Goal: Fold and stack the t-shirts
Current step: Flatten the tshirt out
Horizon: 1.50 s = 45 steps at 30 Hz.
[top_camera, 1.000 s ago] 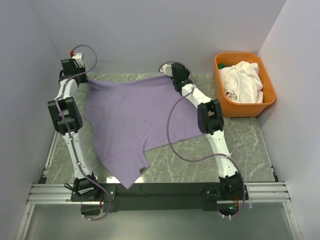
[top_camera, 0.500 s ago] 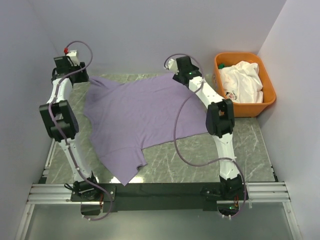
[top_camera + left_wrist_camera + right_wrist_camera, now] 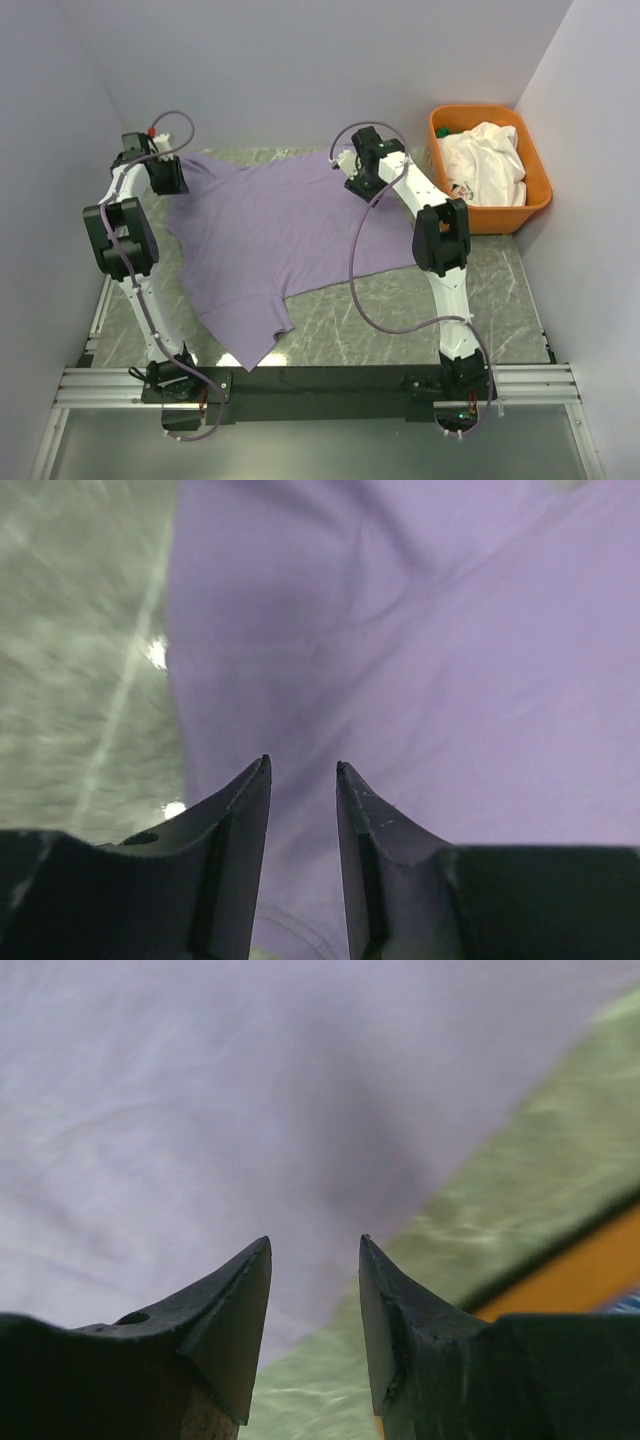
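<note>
Nearest the arm bases, well to the left of the orange tub (image 3: 497,222), one corner of the lavender t-shirt (image 3: 270,235) trails toward the near edge of the surface (image 3: 400,310). Farther in, the rest of the shirt lies spread and mostly flat, its right edge stopping short of the tub.

At the shirt's far corners, both claws now hover over the cloth. The left claw (image 3: 302,770) is at the corner farthest from the tub, its jaws a narrow gap apart with nothing between them. The right claw (image 3: 315,1245) is at the corner nearer the tub, parted a little wider and likewise empty.

A second ago the far edge was held stretched between the two claws; it has since been let down and released, and the claws have drawn back in over it. Spreading looks finished, so the first fold is probably next, which calls for a fresh grip on the cloth.

Farthest off, the white t-shirt (image 3: 490,165) sits bunched inside the tub, not yet folded.
</note>
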Available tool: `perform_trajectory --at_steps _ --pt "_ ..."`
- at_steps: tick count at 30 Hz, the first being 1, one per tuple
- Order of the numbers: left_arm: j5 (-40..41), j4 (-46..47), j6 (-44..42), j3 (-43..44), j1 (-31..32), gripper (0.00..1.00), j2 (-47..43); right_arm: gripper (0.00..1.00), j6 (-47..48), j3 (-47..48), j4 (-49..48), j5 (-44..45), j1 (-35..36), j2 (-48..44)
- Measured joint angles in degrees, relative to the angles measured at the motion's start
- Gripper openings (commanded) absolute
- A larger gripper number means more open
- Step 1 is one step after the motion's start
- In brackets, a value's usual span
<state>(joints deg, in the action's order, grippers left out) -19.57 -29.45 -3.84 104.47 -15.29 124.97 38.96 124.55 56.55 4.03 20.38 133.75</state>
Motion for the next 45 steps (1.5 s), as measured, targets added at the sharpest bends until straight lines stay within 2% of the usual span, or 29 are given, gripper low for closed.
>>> perform_trajectory --at_steps 10,15,22,28,30,33,37,41,43,45 --pt "4.6 -6.1 0.0 -0.8 -1.4 0.3 4.9 0.44 -4.1 -4.3 6.3 -5.4 -0.4 2.0" --pt "5.5 -5.4 -0.3 -6.9 -3.7 0.28 1.2 0.43 -5.0 -9.1 8.5 -7.7 -0.3 2.2" --pt "7.6 -8.1 -2.5 -16.7 -7.4 0.29 -5.8 0.42 -4.7 -21.3 8.7 -10.6 1.7 -4.6" --pt "9.1 -11.6 -3.2 -17.4 -7.9 0.31 -6.9 0.42 -4.6 -28.0 10.7 -13.6 3.9 -7.9" --pt "9.5 -13.5 -3.2 -14.5 -7.8 0.31 -5.1 0.41 -4.9 -29.3 11.0 -14.3 4.0 -8.4" --pt "9.7 -16.3 -2.8 -5.6 -7.5 0.31 0.6 0.41 -5.7 -29.8 11.4 -15.1 3.8 -8.7" --pt "10.2 -19.6 -2.5 10.3 -6.5 0.32 10.1 0.41 -8.0 -28.5 12.0 -15.5 3.2 -7.9" --pt "11.6 -21.9 -2.8 28.9 -3.7 0.35 20.8 0.43 -10.8 -22.5 13.5 -15.7 2.3 -4.6" --pt "13.0 -20.2 -3.5 32.9 -2.3 0.41 23.2 0.48 -11.8 -18.3 13.7 -15.6 1.7 -2.4" --pt "14.1 -17.2 -4.4 33.1 -0.9 0.46 23.8 0.52 -12.3 -14.8 13.6 -15.2 1.3 -0.9"
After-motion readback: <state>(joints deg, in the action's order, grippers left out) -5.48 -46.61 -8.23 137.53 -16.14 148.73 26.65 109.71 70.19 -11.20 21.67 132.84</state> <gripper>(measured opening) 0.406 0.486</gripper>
